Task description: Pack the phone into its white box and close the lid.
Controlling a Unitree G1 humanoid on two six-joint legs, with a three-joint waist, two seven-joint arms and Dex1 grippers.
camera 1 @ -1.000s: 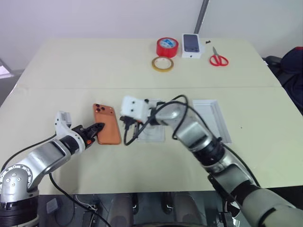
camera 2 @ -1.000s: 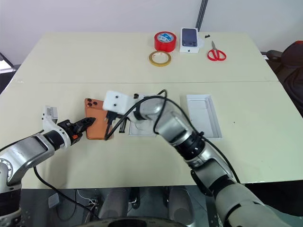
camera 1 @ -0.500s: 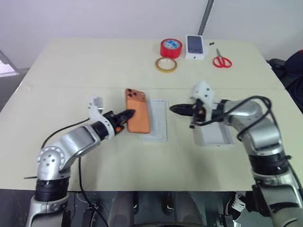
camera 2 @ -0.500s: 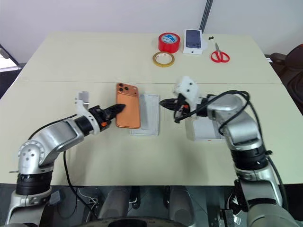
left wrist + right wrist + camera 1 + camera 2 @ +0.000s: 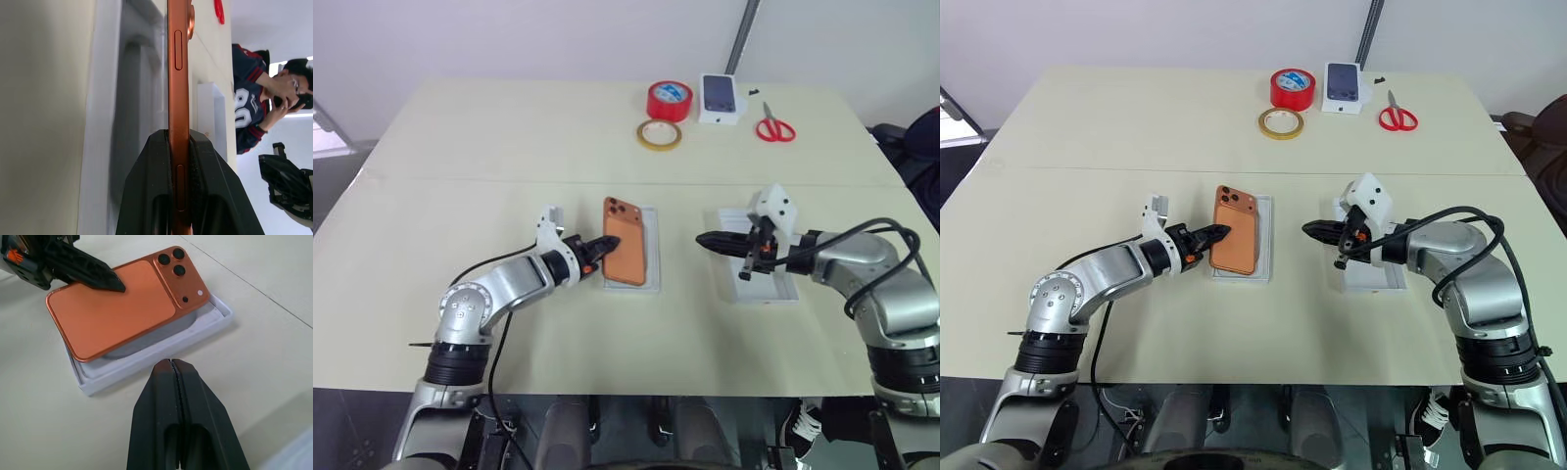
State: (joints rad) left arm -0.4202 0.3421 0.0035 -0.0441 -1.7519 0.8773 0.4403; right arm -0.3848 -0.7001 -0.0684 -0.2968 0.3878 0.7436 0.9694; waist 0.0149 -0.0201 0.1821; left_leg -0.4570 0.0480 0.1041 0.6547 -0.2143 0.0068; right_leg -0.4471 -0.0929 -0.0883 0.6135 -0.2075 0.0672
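We count one phone, pinched at its edge by our left claw and held partly over the one white box; the lid lies near. Our right claw is closed, empty. The left wrist view adds a seated person.

The phone sits at the frame's centre, partly over the box, with the left end effector clamped on its left edge. Right of centre lies the lid, the right end effector near its left side, fingers together. On the worktop's far edge, upper right: two tape rolls, a small box, then scissors.
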